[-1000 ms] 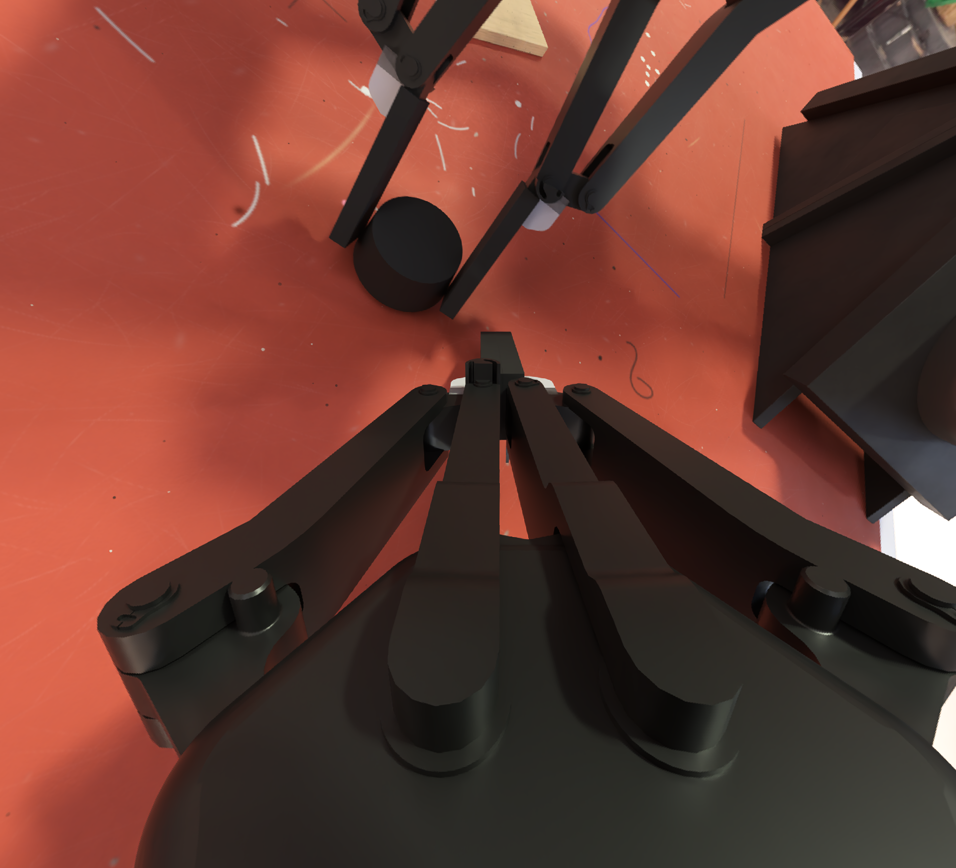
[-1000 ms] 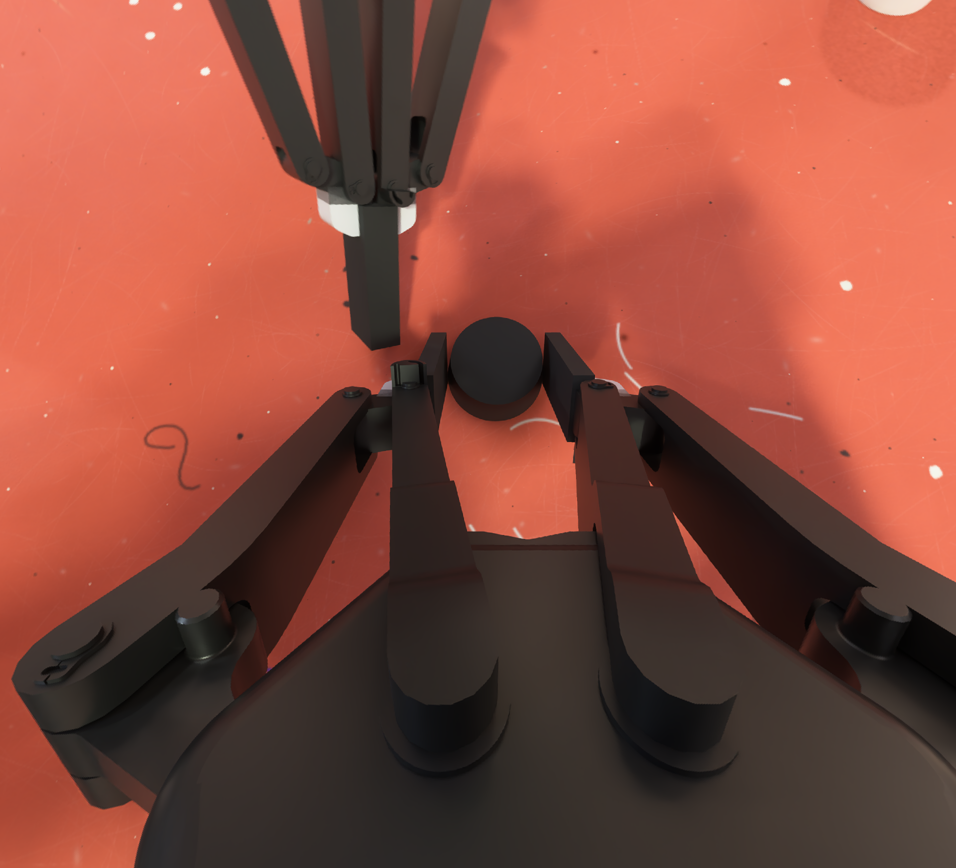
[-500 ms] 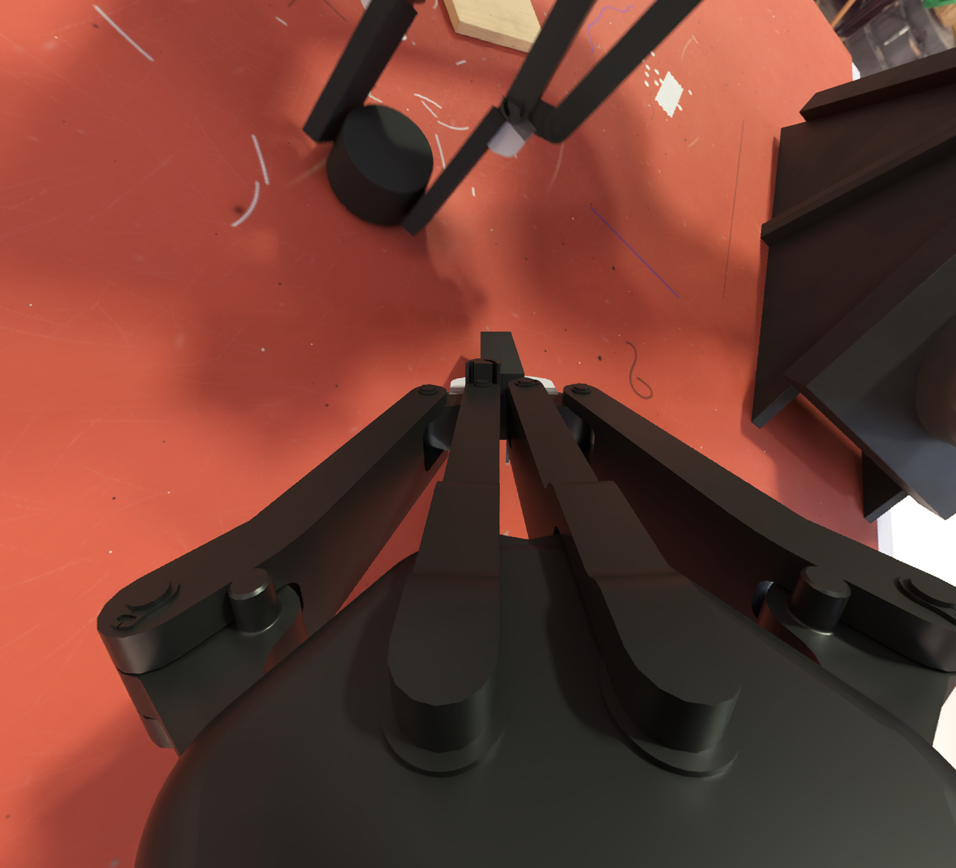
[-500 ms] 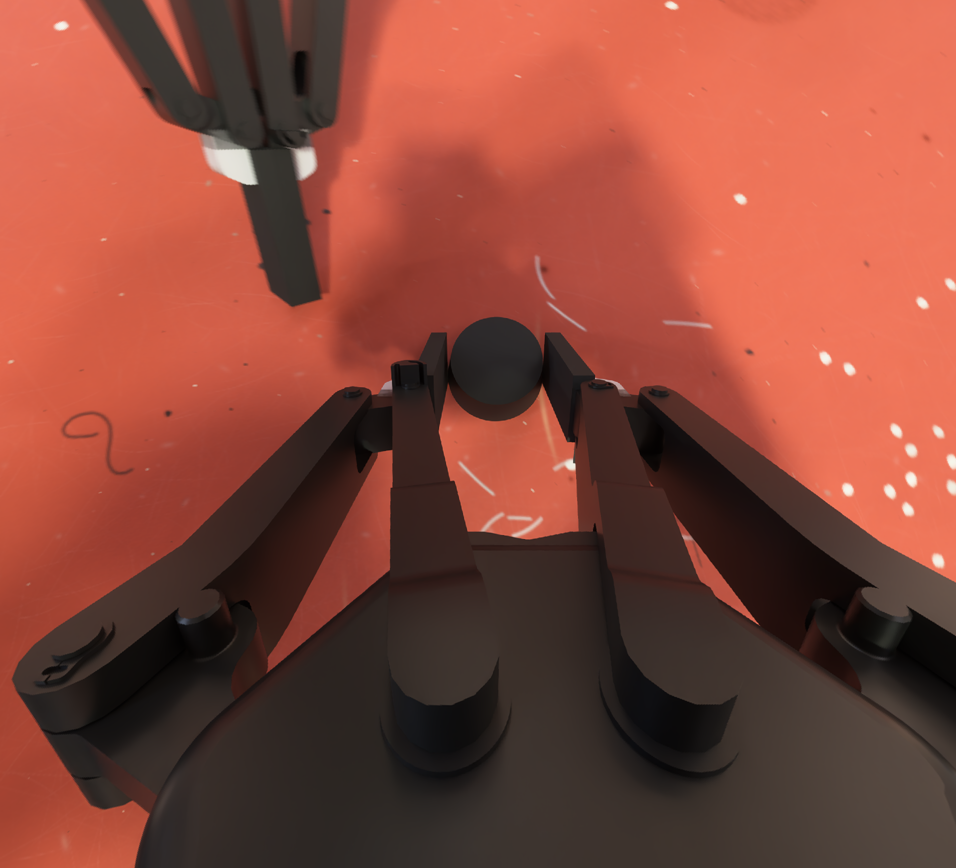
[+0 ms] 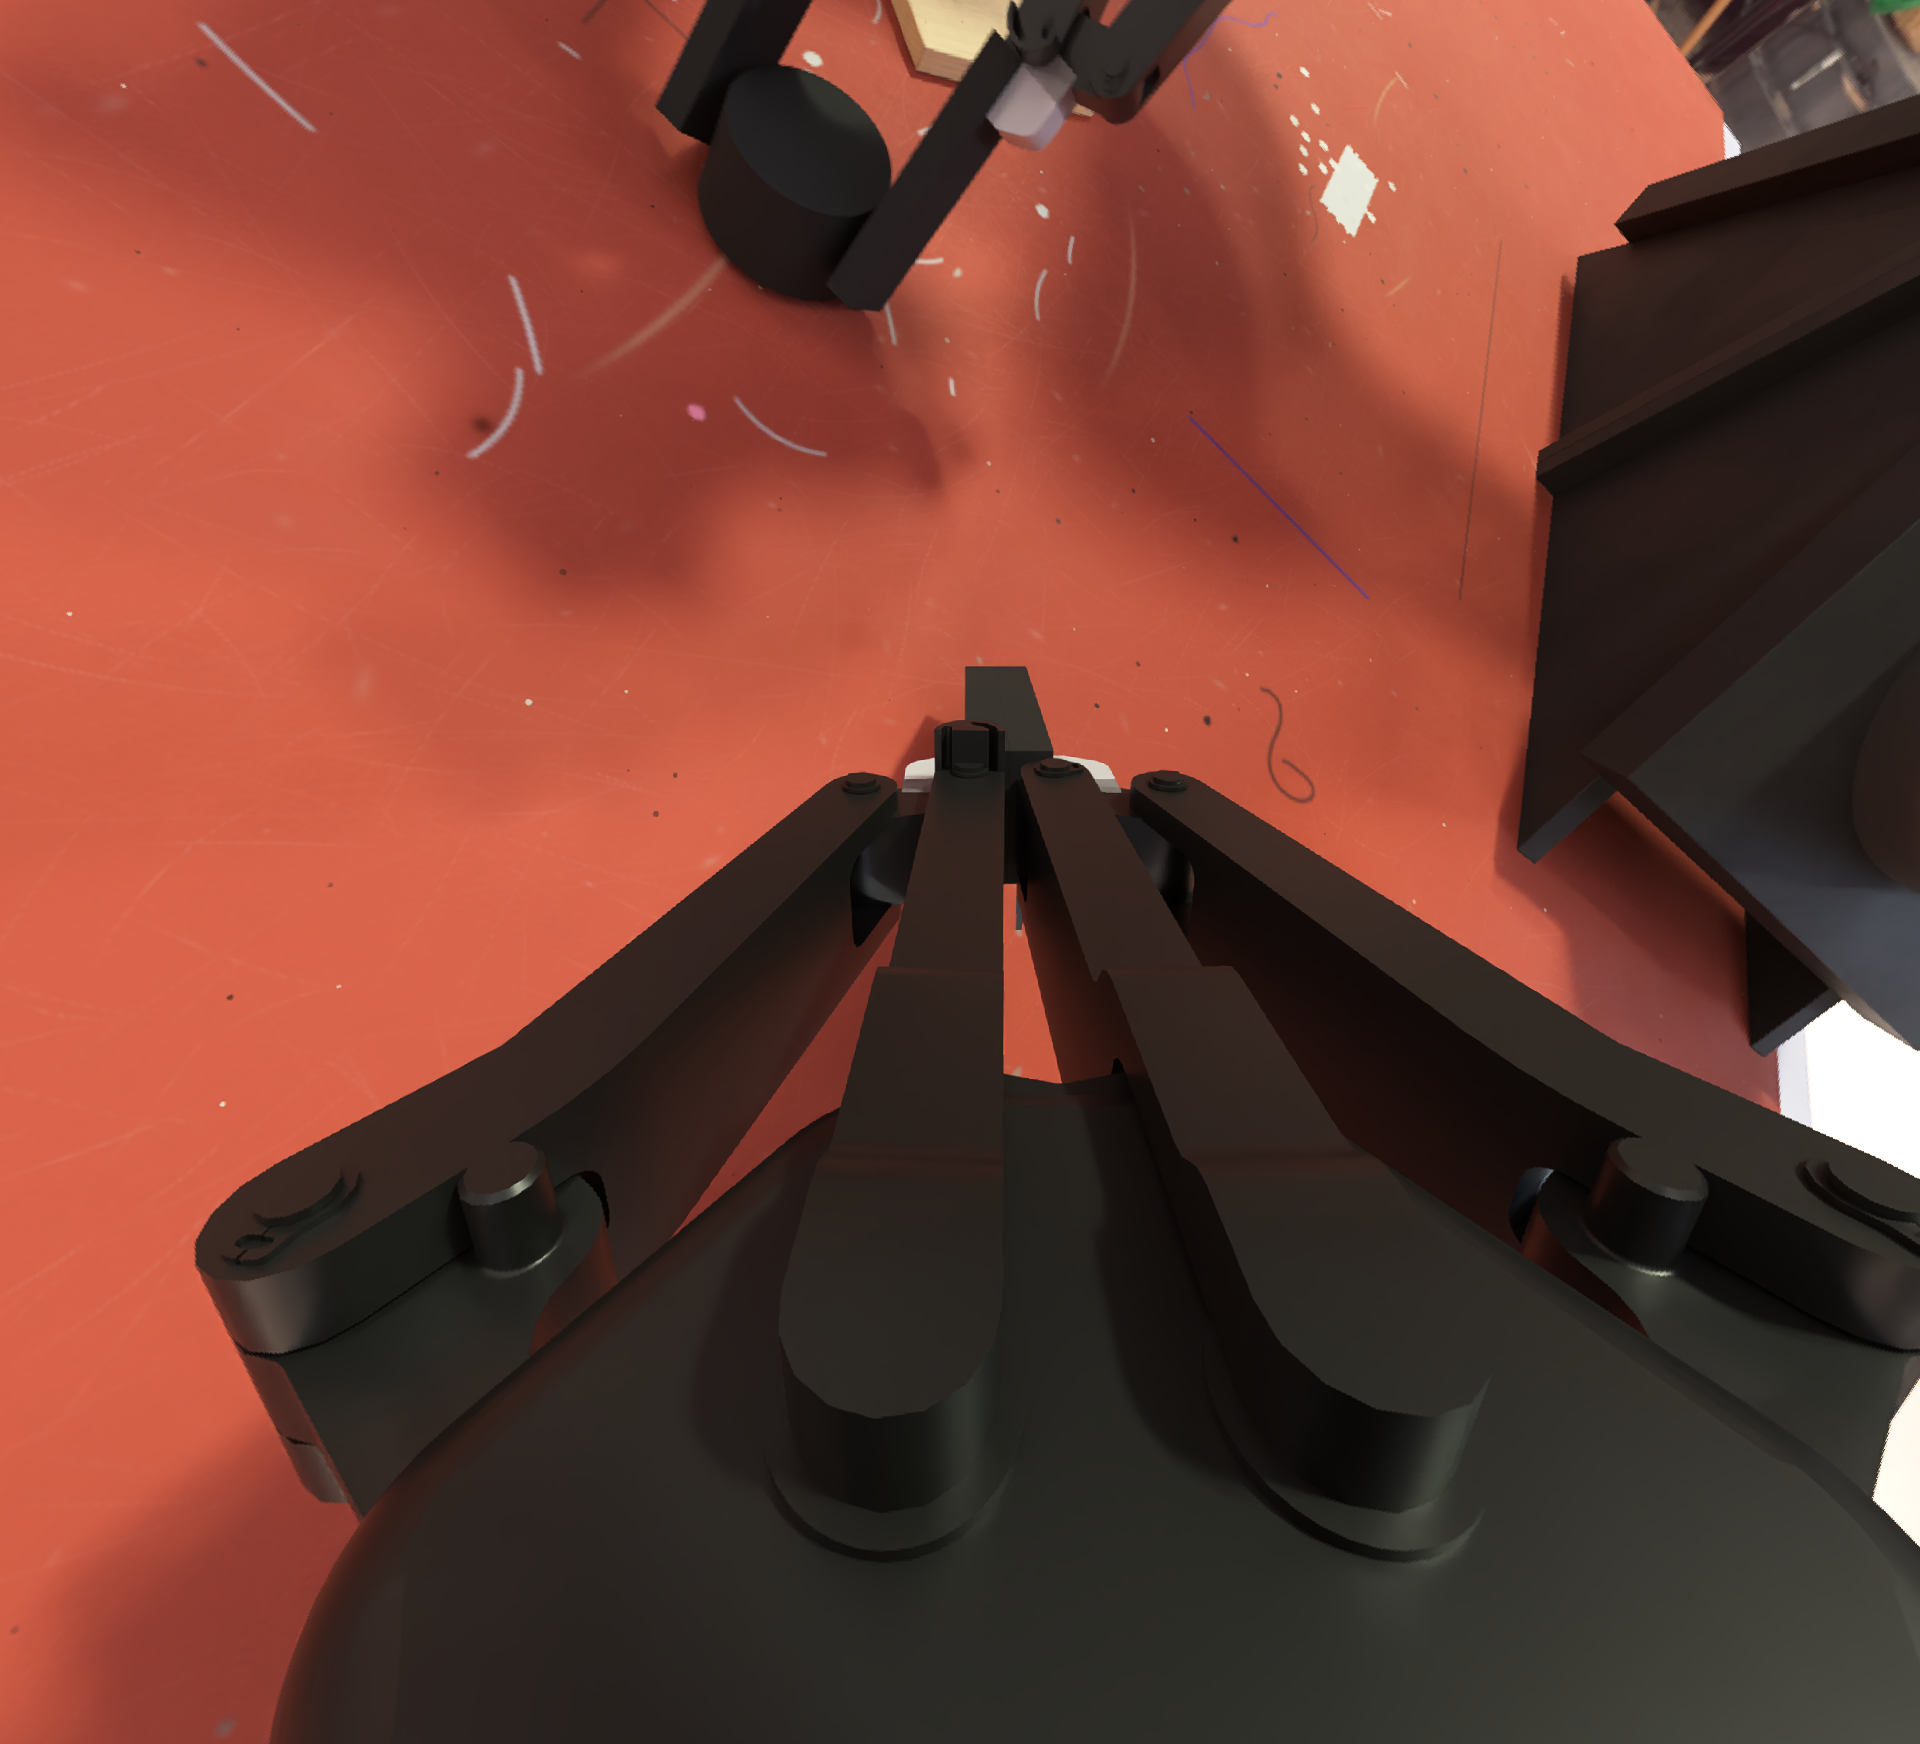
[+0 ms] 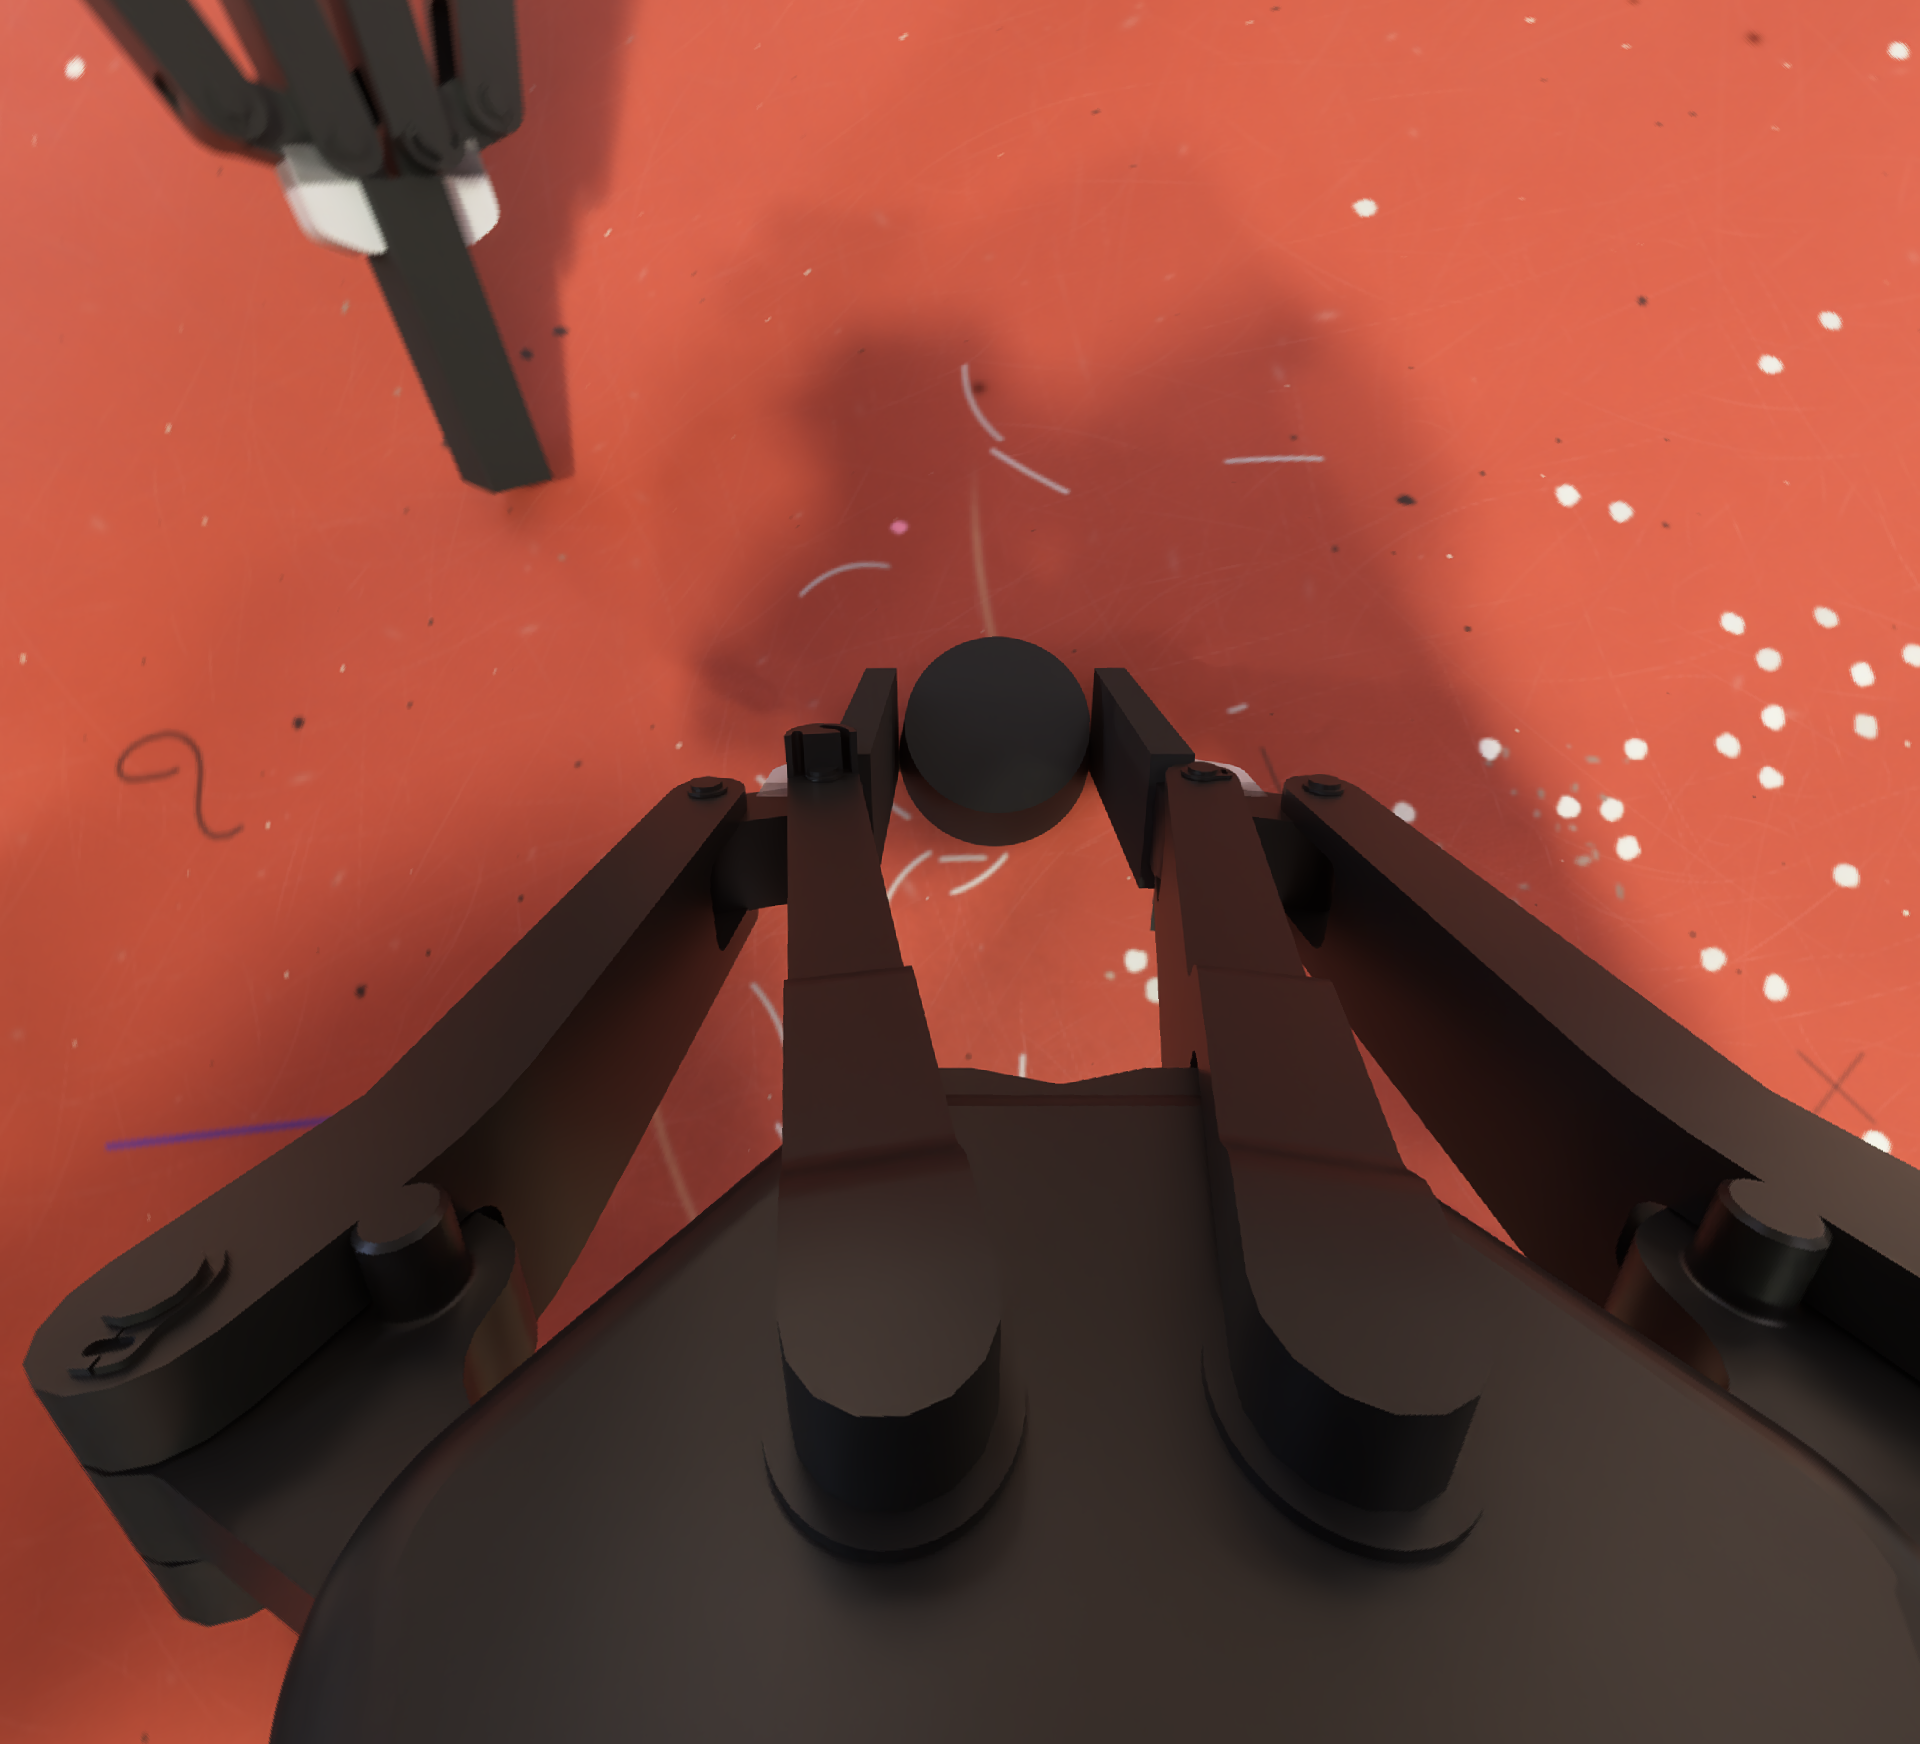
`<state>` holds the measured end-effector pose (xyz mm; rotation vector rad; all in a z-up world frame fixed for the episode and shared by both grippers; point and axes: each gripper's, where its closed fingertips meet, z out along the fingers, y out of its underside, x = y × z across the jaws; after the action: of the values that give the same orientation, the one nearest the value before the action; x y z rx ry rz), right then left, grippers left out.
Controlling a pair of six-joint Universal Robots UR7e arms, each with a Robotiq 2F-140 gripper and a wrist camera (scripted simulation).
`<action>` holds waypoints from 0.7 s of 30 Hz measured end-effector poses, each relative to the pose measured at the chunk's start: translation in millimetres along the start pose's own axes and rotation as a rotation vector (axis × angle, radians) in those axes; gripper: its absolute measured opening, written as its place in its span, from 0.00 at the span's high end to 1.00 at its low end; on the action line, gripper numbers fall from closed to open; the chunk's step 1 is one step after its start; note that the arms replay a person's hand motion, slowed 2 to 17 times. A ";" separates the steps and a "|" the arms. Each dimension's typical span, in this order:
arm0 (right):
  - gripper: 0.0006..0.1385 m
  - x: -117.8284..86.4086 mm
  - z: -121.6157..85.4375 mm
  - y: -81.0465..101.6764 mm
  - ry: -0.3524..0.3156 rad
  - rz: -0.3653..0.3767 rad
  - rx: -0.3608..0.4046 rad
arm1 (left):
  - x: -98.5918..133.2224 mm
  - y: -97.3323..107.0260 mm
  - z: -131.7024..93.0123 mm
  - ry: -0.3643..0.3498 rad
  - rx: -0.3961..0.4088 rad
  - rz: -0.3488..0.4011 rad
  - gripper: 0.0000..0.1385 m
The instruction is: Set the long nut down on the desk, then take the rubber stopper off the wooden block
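The left gripper (image 5: 1006, 707) is clenched shut above the red desk (image 5: 416, 759), holding nothing visible between its fingers. Farther off, the right gripper (image 6: 995, 728) grasps the black rubber stopper (image 6: 995, 726) by its sides, above the desk. Beyond it, the wooden block (image 5: 951, 6) lies flat on the desk, bare.

Matt black rubber stopper (image 6: 995, 728); pale bare-wood block (image 5: 951, 11); scuffed, paint-flecked red desk (image 5: 416, 655).
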<state>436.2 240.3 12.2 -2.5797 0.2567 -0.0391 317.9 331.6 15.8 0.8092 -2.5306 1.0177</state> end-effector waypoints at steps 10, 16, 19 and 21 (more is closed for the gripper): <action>0.64 -43.5 -3.8 8.5 -0.047 -0.142 -0.034 | 0.1 -0.1 0.0 0.010 -0.003 -0.003 1.00; 0.64 -56.1 -5.1 11.9 -0.050 -0.165 -0.022 | -0.1 -0.1 0.0 0.014 -0.005 -0.006 1.00; 0.64 -56.1 -6.4 13.5 -0.045 -0.157 -0.006 | -0.1 -0.2 0.1 0.013 -0.005 -0.006 1.00; 0.64 -52.8 -7.6 14.7 -0.039 -0.141 0.007 | -0.1 -0.6 0.3 0.012 -0.005 -0.005 1.00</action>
<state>381.1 234.1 12.3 -2.5842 0.0602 -0.0407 318.3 331.1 15.9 0.8055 -2.5189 1.0119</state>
